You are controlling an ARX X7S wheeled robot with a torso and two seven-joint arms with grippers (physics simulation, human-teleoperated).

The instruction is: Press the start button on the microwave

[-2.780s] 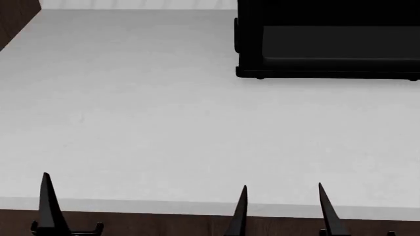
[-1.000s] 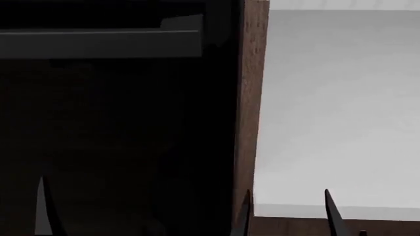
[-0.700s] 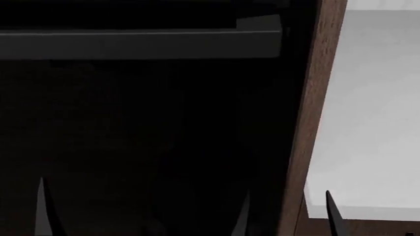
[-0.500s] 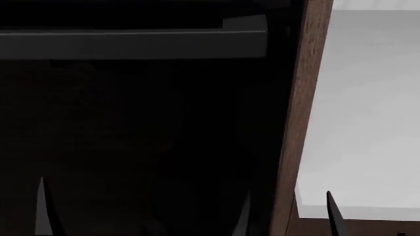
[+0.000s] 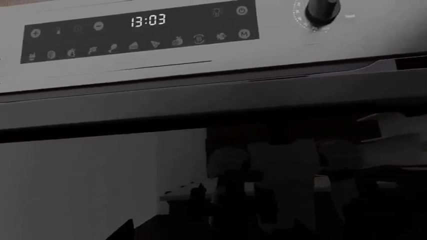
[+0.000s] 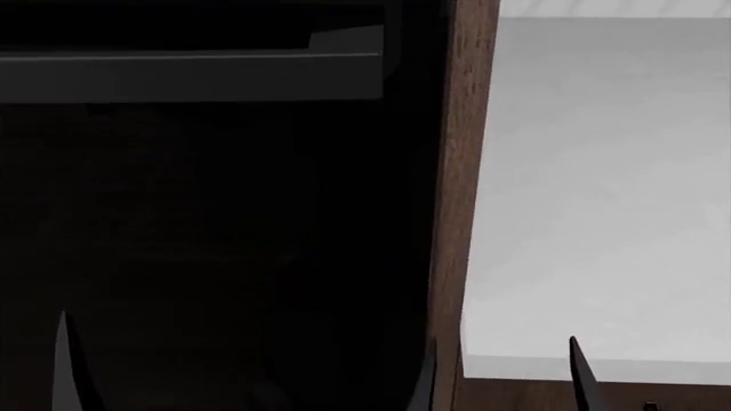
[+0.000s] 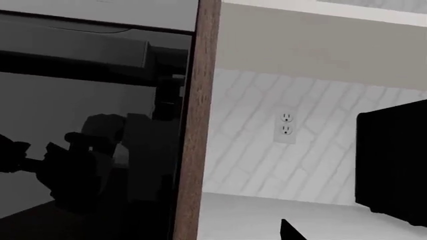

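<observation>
The microwave (image 7: 393,160) shows only in the right wrist view, as a black box cut off at the frame edge, standing on the white counter (image 6: 605,197) well to the side of the wooden panel (image 6: 457,197). In the head view I do not see it at all.

My worry is that the rig faces the wrong appliance. On the other side of the wooden panel is a built-in oven (image 5: 200,60) with a lit clock and a knob (image 5: 321,9), and its touch icons could be mistaken for the start button. A reach from here could also hit the panel.

The start button itself is nowhere visible, so I cannot aim yet. Of the left gripper (image 6: 246,377) and right gripper (image 6: 583,385) I see only dark finger tips at the bottom of the head view. The left tips stand wide apart; for the right one I cannot tell. The dark oven glass gives only blurry reflections.
</observation>
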